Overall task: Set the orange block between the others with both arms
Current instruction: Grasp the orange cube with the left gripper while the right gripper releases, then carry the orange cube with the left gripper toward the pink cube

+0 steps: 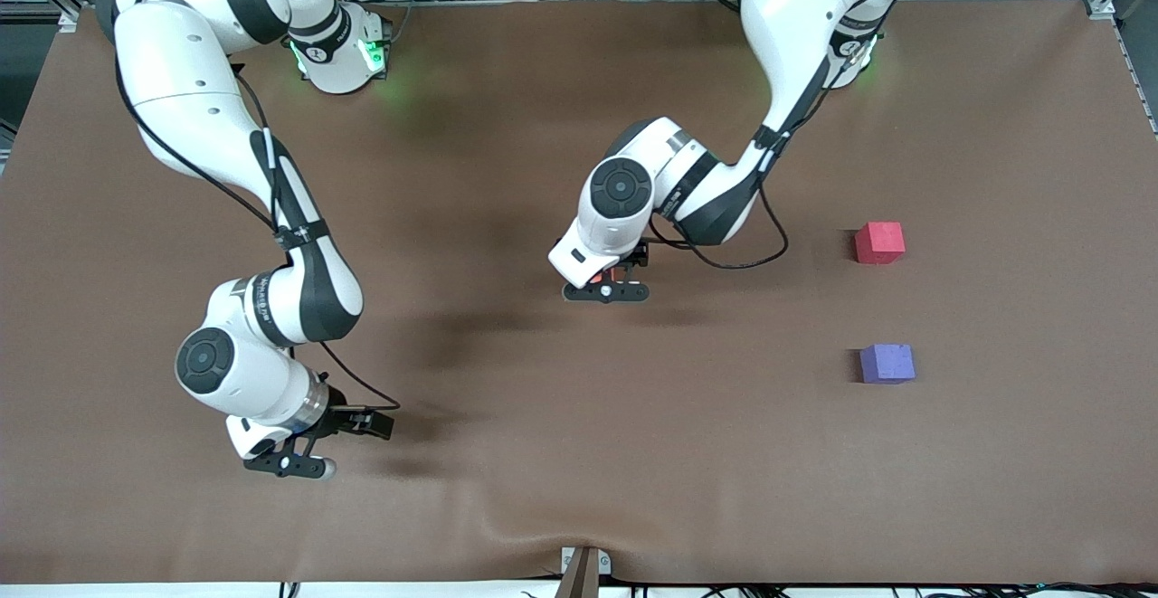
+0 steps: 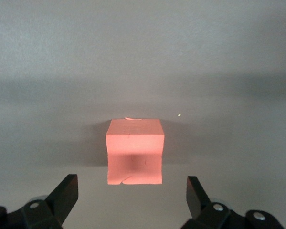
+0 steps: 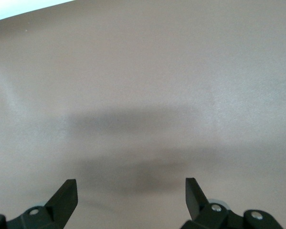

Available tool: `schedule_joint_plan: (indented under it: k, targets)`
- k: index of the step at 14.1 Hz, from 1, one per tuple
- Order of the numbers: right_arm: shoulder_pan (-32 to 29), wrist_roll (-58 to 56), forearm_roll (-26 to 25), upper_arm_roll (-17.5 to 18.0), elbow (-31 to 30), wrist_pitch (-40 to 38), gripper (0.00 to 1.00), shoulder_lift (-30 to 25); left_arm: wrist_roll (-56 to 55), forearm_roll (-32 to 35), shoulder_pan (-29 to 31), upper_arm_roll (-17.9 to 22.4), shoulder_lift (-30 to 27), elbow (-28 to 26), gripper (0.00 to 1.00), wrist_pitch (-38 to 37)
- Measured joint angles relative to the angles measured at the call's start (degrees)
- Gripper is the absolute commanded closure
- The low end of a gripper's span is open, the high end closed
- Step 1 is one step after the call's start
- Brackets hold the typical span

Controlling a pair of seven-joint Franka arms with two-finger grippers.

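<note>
The orange block (image 2: 134,150) rests on the brown table cloth near the middle of the table. My left gripper (image 1: 612,280) hangs just over it and hides most of it in the front view. In the left wrist view the left gripper (image 2: 132,181) is open, its fingertips (image 2: 68,187) apart from the block on either side. The red-pink cube (image 1: 879,242) and the purple-blue cube (image 1: 887,364) lie toward the left arm's end, the purple-blue one nearer the front camera, with a gap between them. My right gripper (image 1: 291,460) (image 3: 131,183) waits open and empty, low over bare cloth.
The brown cloth (image 1: 507,399) covers the whole table and has a wrinkle (image 1: 507,512) near its front edge. A small bracket (image 1: 583,569) sticks up at the middle of that edge. Both arm bases (image 1: 339,55) stand along the edge farthest from the front camera.
</note>
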Motion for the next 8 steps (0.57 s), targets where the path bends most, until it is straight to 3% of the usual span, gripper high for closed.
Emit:
schedule_joint_plan:
  k: [8]
  targets:
    - [-1.3,-4.1,0.0,0.1,-1.1,2.8,0.00,0.1,-3.9,0.1,-1.5,0.1,5.3,0.0,0.00,3.8]
